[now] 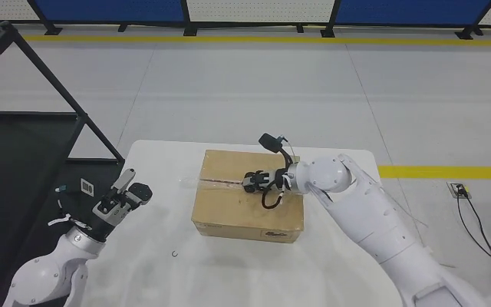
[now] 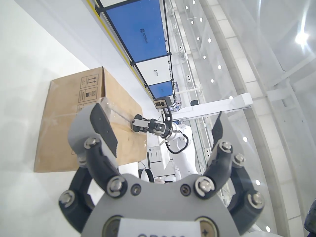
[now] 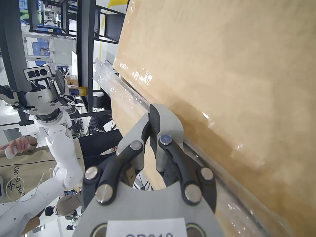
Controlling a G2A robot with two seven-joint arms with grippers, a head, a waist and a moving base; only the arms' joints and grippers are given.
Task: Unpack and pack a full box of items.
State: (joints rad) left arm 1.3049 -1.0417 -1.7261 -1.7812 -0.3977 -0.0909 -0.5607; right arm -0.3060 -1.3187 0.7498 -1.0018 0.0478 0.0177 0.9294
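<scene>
A closed cardboard box (image 1: pixel 245 211) sits in the middle of a white table (image 1: pixel 153 261). A strip of clear tape (image 1: pixel 222 182) runs along its top seam, and the seam's long axis goes across the robot's front from its left side to its right.

The right gripper (image 1: pixel 252 182) lies low on the box top, about halfway along that seam. It points along the seam toward the robot's left. The right arm comes in from the right side of the table, bent at the elbow, with the wrist laid nearly flat over the lid. Its fingers are pressed together, and their tips meet the tape. I cannot tell whether the strip is caught between them. Ahead of the tips the tape looks wrinkled and partly lifted, and its loose end hangs past the box's left edge.

The left gripper (image 1: pixel 132 186) is held over bare table, well apart from the box's left side and aimed toward it, with its fingers spread wide and nothing in them.

The right arm is clearly the nearer one, so the next pull would likely follow the seam line.
</scene>
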